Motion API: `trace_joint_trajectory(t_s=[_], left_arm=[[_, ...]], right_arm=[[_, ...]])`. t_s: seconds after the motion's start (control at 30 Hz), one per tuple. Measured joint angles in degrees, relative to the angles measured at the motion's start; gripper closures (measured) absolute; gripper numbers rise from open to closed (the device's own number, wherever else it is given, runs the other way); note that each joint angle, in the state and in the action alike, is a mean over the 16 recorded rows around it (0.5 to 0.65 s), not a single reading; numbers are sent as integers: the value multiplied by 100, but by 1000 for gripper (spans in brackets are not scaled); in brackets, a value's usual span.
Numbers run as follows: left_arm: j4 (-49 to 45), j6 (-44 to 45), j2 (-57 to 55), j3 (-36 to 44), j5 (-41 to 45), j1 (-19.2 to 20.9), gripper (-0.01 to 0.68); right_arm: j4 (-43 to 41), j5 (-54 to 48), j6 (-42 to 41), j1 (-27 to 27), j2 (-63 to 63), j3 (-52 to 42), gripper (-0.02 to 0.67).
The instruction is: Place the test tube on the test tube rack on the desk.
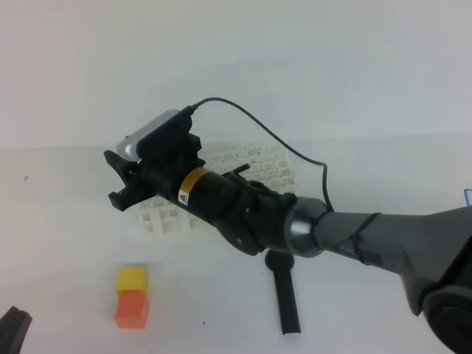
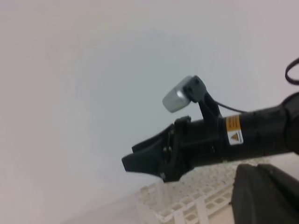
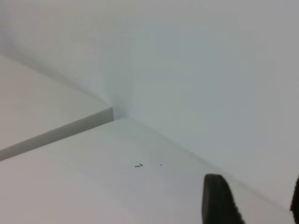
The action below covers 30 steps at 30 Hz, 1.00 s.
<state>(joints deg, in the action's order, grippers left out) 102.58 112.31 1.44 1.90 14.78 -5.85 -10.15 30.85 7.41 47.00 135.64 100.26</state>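
A: Where is the test tube?

B: I cannot find it in any view; it is clear glass, and the right arm hides much of the test tube rack [image 1: 259,167]. Whether it stands in a hole already, I cannot tell.

A: And the right hand [image 1: 120,179]?

B: It hangs above the rack's left end, pointing left and slightly down, fingers apart, nothing visible between them. The left wrist view shows the same from the side: spread and empty over the white grid [image 2: 187,203].

A: The left hand?

B: Only a dark corner [image 1: 13,330] shows at the bottom left of the high view; I take it as closed. It sits well apart from the rack, so the right arm is much nearer.

A: What else is around?

B: A yellow cube [image 1: 133,279] touching an orange cube [image 1: 133,309] on the table [image 1: 66,243] in front of the rack, and a black stick [image 1: 286,299] lying lengthwise toward the camera, partly under the right arm. Both lie clear of the rack.
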Motion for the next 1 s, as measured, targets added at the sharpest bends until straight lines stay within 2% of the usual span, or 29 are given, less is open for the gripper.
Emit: trace_joint_trajectory(t_s=[0.13,0.4,0.57,0.7,1.0], left_arm=[[0,0,0,0,0,0,673],[0,0,0,0,0,0,673],[0,0,0,0,0,0,673],[0,0,0,0,0,0,673],[0,0,0,0,0,0,673]], right_arm=[[-183,-295,-34,2,-250,1,367],[-792,-1208,-99,-67,-1039,-77,526],[-1158,-1656,-116,-282,-1680,-483,615],[-1361,-1797,-129,-576,-2294,-1131,643],[-1297,-1682,-244,-1614,-3933,-3251,650]])
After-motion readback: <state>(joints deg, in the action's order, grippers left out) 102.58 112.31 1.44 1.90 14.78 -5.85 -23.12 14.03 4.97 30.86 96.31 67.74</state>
